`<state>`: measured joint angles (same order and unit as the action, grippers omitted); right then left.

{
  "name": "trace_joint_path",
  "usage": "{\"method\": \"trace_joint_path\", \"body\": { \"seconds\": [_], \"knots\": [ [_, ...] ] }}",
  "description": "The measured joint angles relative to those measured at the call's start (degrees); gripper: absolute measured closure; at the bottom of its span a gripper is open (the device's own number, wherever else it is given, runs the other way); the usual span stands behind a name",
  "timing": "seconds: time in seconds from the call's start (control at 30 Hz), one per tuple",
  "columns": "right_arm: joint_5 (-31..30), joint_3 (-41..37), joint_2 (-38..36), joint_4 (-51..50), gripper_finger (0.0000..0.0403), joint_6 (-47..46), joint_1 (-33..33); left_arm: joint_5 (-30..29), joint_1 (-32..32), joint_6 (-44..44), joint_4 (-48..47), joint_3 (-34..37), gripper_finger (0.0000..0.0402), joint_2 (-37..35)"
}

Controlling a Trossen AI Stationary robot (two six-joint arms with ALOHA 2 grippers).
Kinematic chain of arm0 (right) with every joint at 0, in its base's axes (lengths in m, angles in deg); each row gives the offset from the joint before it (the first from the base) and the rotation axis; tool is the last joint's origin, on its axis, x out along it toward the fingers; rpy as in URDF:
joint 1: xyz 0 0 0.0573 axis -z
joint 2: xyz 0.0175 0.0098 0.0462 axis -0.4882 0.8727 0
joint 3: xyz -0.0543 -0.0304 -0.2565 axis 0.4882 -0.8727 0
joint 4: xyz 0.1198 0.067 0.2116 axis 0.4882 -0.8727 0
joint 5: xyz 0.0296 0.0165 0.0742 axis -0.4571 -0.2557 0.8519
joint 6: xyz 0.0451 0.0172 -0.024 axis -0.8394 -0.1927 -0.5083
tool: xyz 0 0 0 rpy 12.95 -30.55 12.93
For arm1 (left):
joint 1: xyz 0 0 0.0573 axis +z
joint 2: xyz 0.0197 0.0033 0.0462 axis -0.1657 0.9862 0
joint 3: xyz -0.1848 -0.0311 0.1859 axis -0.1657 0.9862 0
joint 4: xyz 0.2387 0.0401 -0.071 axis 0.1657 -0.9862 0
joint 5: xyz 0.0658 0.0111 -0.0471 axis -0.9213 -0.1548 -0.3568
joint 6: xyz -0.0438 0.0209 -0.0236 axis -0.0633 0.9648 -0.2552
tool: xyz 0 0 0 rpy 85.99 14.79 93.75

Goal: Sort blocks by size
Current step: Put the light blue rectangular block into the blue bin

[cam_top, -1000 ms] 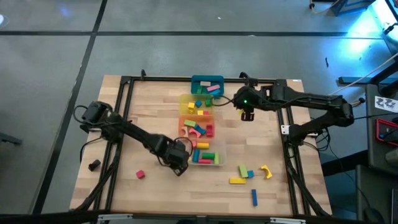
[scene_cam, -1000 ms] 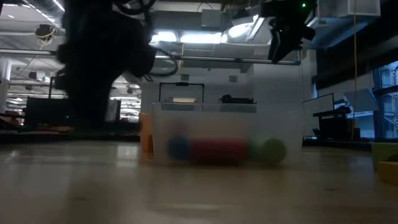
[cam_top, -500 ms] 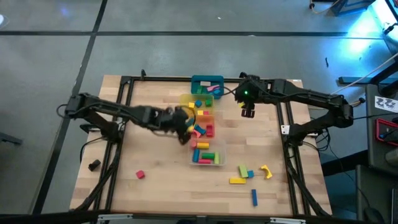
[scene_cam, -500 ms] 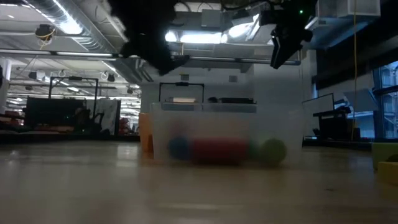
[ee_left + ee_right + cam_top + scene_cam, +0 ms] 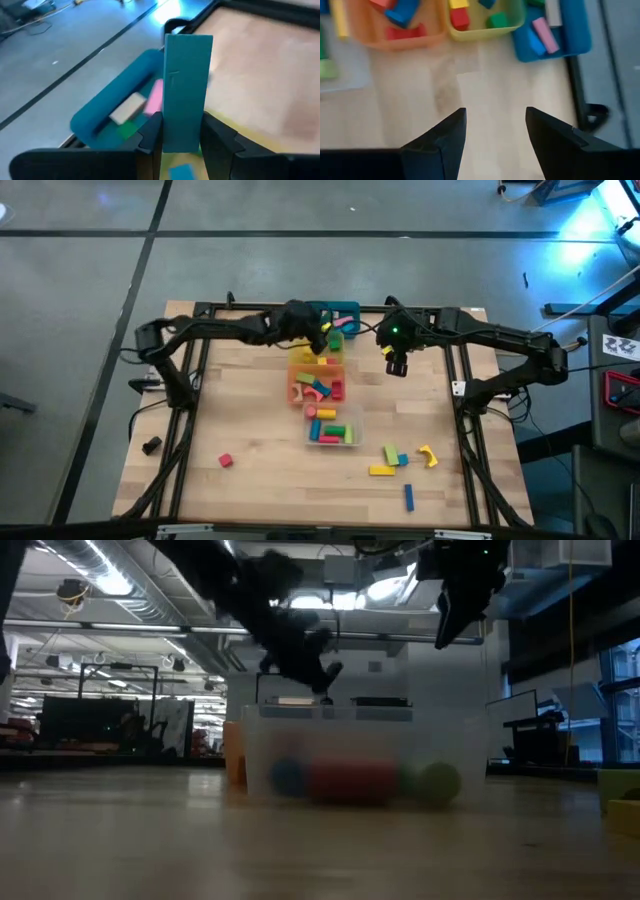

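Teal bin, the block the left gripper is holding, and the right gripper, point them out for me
teal bin [image 5: 107, 107], left wrist view, on its rim.
teal bar block [image 5: 186, 85], left wrist view, mid face, between the fingers.
right gripper [image 5: 495, 125], right wrist view, midway between open fingertips.

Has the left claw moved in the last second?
Yes. The left gripper, shut on a teal block, travelled from beside the clear bin up to the teal bin.

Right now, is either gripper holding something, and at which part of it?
The left gripper holds a teal bar block by its lower end. The right gripper holds nothing.
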<state>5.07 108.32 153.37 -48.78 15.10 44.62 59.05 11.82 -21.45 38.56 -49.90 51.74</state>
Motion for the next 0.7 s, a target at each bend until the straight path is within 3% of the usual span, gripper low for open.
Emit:
{"method": "trace_joint_path", "body": {
  "seconds": [0.47, 0.7],
  "knots": [
    [14.2, 0.0, 0.0, -0.1, 0.0196, -16.8, -0.1, 1.1, 7.1, 6.1, 6.4, 0.0, 0.0311, 9.6],
    [16.0, 0.0, 0.0, -0.8, 0.0196, -24.2, -1.4, 1.0, 8.1, 6.2, 6.8, 0.0, 0.0311, 10.3]
  ]
}}
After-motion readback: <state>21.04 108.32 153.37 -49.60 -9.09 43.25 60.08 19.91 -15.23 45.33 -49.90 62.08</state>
